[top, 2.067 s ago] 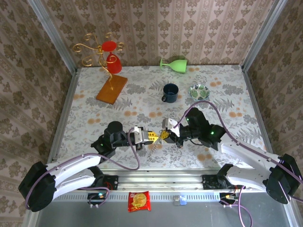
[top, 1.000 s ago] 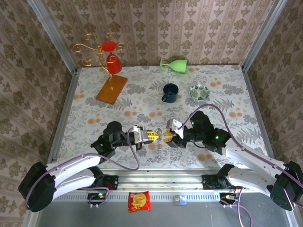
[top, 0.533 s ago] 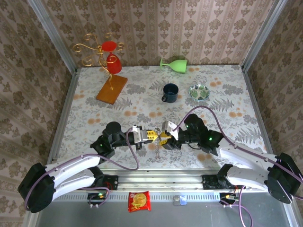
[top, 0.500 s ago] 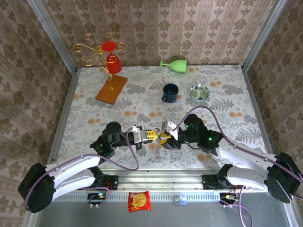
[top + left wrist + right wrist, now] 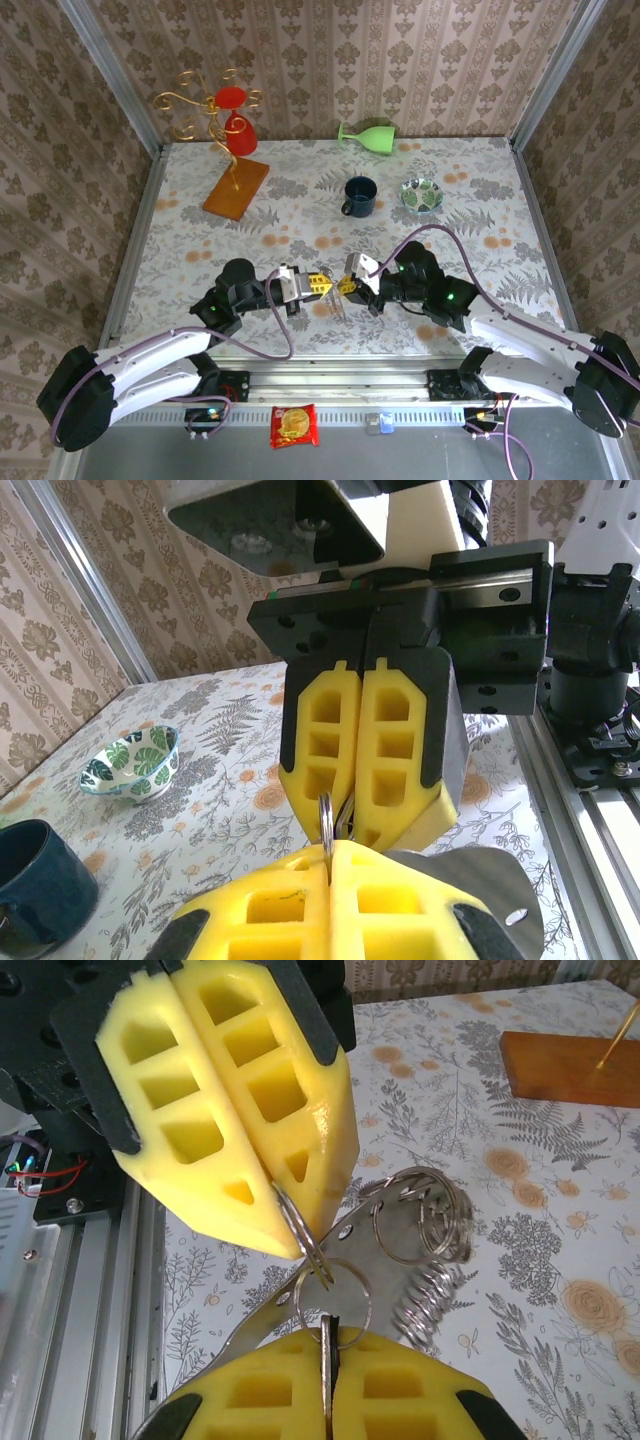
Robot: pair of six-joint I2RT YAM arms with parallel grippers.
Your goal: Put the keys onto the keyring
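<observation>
Well above the table's near middle, my left gripper (image 5: 322,284) and right gripper (image 5: 347,286) meet tip to tip. The left gripper (image 5: 330,852) is shut on the keyring (image 5: 326,820), a silver split ring seen edge-on. It pokes out of the left pads (image 5: 210,1110) in the right wrist view as well, where the keyring (image 5: 301,1236) slants downward. The right gripper (image 5: 328,1332) is shut on a thin flat key (image 5: 328,1355), edge-on. A small ring (image 5: 370,1300) on that key crosses the keyring's tip. Whether they are linked I cannot tell.
Below the grippers hang a silver strip with holes (image 5: 260,1325), several more rings (image 5: 430,1210) and a coil spring (image 5: 425,1300). Further back stand a blue mug (image 5: 359,195), a leaf-patterned bowl (image 5: 421,193), a tipped green goblet (image 5: 367,135) and a gold wire stand (image 5: 235,185).
The right gripper, pressed leftward against the left one half a second ago, has drawn back slightly to the right. The left arm has hardly moved.
</observation>
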